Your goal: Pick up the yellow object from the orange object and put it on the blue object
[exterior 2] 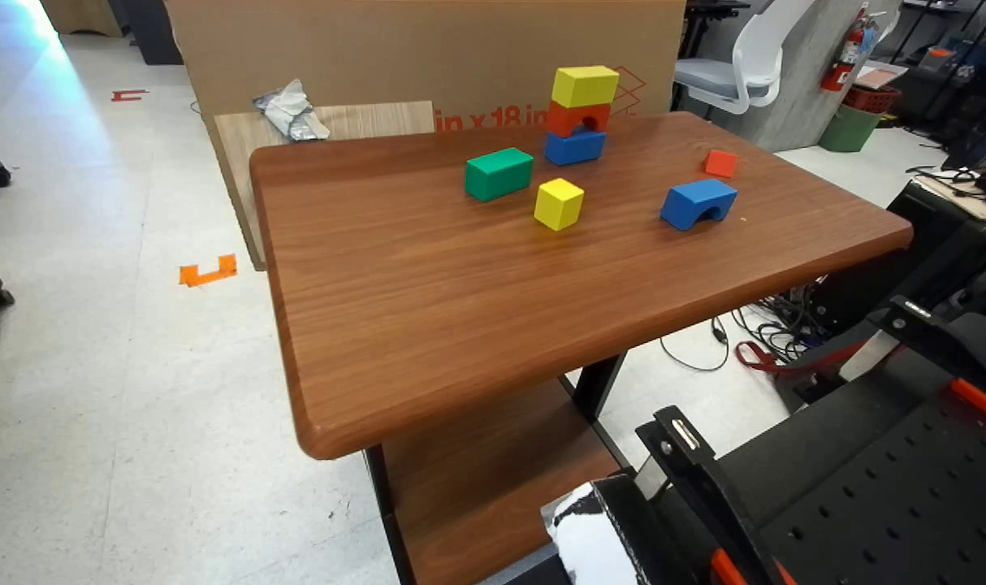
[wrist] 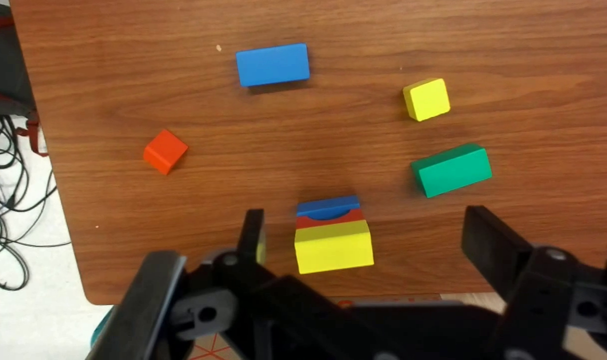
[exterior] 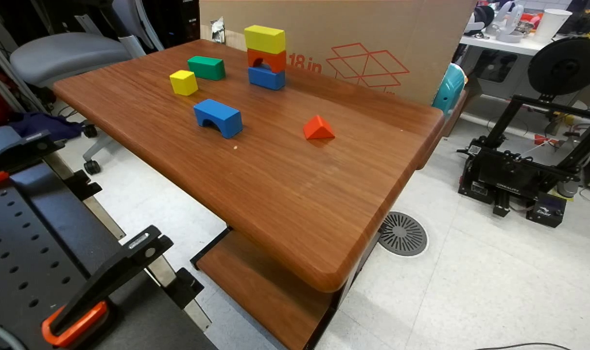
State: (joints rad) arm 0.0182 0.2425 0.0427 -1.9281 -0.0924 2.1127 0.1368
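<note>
Yellow blk (wrist: 334,248) | on orange blk (exterior: 277,61) | jaws wide apart | wrist vw: blk btwn, gap ea side

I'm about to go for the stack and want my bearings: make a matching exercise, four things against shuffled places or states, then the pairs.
Things
1. large yellow block
2. orange arch
3. blue arch
4. gripper

Places or states
A. directly on the table, nothing on top
B. resting on the orange arch
C. open, holding nothing
D. resting on a rectangular blue block

Right pairs: 1-B, 2-D, 3-A, 4-C
</note>
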